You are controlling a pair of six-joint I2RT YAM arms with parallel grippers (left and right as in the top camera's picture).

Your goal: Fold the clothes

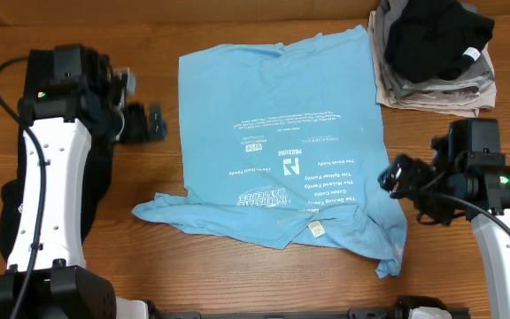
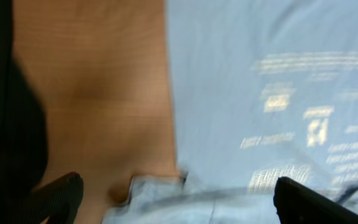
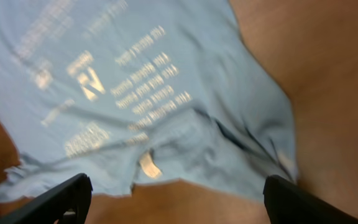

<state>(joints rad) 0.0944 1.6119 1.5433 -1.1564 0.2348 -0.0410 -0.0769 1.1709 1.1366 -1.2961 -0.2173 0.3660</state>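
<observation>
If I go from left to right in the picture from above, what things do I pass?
left gripper → light blue T-shirt → black garment

Overhead: fixed above, facing straight down, whole table (image 1: 282,18) covered. Left and right wrist views: low, close, blurred, seemingly tilted downward from opposite sides. All three share the lettering on the light blue T-shirt (image 1: 282,124).

The bench (image 1: 264,279) is smooth, varnished wood. The light blue T-shirt (image 1: 273,97) is soft matt cloth, rumpled along its near edge. Far right, the folded pile (image 1: 432,53) is matt cloth too.
</observation>
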